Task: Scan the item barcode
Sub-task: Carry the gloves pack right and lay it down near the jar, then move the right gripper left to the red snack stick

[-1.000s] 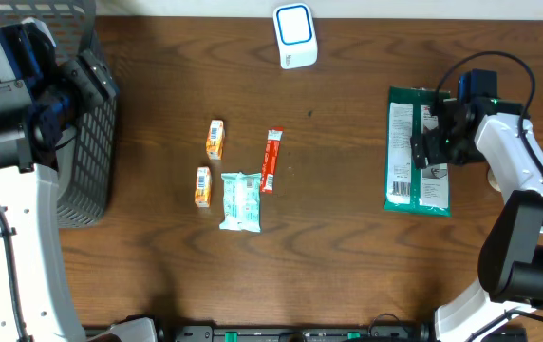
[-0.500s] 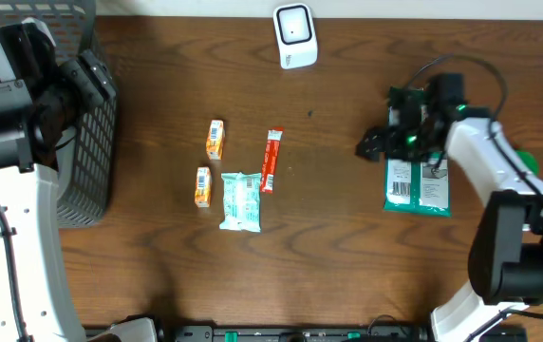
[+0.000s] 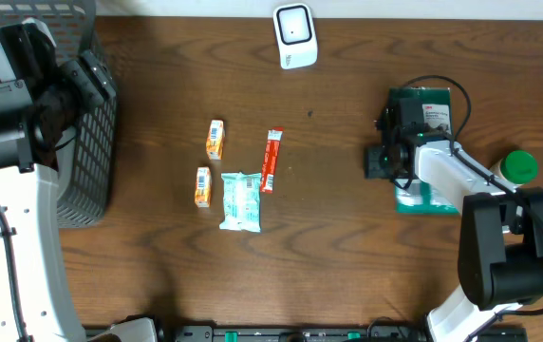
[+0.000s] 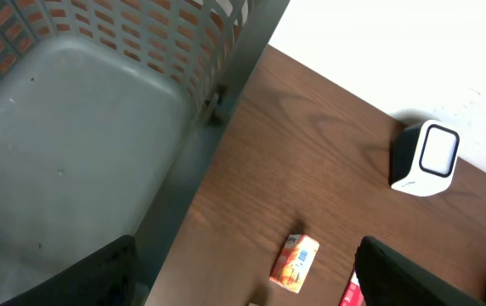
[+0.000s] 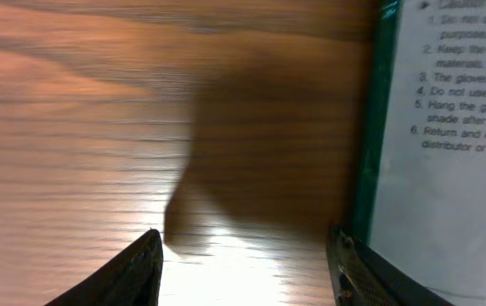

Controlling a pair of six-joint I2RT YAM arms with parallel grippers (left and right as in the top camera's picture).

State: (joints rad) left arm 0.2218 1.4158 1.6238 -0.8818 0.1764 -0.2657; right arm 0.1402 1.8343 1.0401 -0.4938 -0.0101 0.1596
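The right gripper (image 3: 383, 158) sits low over the table (image 3: 347, 256), right at the edge of the green packet (image 3: 430, 103), and its arm lies across the packet's middle. Seen from its own wrist, its two fingers (image 5: 137, 272) stand apart with only bare wood between them, so it grips nothing. The packet lies flat on the wood. Its green border and white printed label (image 5: 455, 102) are just beside one fingertip, outside the gap. Whether that finger touches the border I cannot tell. A dark shadow (image 5: 260, 144) falls on the wood ahead of the fingers.

The scanner (image 3: 295, 36) stands well away from this gripper, off toward the far edge of the table. On the other side of the arm from the gripper there is a green-capped bottle (image 3: 516, 167), close to the arm.

The left gripper (image 4: 247, 246) hangs above the rim of the grey basket (image 4: 73, 127), its jaws spread wide and empty. Just ahead of it lies an orange carton (image 4: 296, 262), and further out the scanner is in its view too.

Between the two grippers, well apart from each, lie a second orange carton (image 3: 202, 186), a red stick pack (image 3: 271, 160) and a pale pouch (image 3: 241, 201).
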